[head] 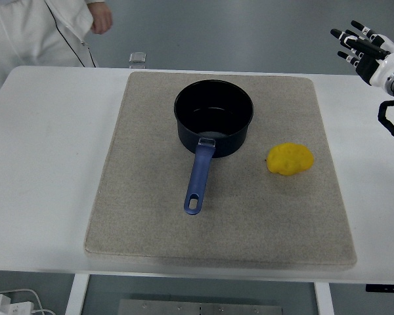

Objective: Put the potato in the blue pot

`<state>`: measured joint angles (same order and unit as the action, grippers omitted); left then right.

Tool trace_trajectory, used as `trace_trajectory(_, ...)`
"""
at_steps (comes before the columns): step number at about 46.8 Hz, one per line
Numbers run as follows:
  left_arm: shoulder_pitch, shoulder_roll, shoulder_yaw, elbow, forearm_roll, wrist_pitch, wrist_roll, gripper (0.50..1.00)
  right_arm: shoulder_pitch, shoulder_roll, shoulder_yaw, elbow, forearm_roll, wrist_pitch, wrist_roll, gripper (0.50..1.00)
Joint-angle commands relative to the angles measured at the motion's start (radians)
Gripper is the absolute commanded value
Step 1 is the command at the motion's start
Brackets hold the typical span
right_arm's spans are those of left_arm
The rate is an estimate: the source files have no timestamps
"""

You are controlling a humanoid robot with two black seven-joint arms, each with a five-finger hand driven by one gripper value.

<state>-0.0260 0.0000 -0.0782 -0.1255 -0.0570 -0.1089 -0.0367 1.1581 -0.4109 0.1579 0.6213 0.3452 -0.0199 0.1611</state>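
White worktop point(46, 164), beige mat point(151, 223) laid on it. Potato point(290, 159) lies on mat, right of empty pot point(214, 115), apart. Right hand point(362, 49) is held high, fingers point(346, 34) spread, nothing grasped. Task judged unstarted: grasp and transfer remain.

Yellow potato point(289, 159) beside blue pot point(213, 118)

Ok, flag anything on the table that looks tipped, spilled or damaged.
Nothing stands out. The pot sits upright and empty on the mat, handle toward the near edge. The potato lies whole on the mat to its right, apart from it. The right hand hovers open at the far right.
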Motion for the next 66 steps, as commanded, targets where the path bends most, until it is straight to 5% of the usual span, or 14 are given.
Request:
trace_trajectory(1,-0.002,0.000,0.000,0.000,0.000,0.000,0.000,0.999,-0.001,0.001,-0.001,0.000,0.000,0.000,0.000,0.948)
trace_trajectory(30,0.008,0.000,-0.005,-0.002,0.000,0.000,-0.006,1.000,0.005,-0.006,-0.003,0.026,-0.002,0.001,0.000,0.948)
trace_trajectory(37,0.008,0.000,-0.003,0.000,0.000,0.000,-0.006,1.000,0.005,-0.016,-0.014,0.100,-0.021,0.002,0.005,0.948)
trace_trajectory(49,0.008,0.000,-0.003,0.000,0.000,0.000,-0.008,1.000,0.011,-0.160,-0.012,0.345,-0.337,-0.048,0.006,0.946)
trace_trajectory(66,0.008,0.000,-0.003,0.000,0.002,0.000,-0.006,1.000,-0.001,-0.298,-0.028,0.526,-0.692,-0.057,0.012,0.944)
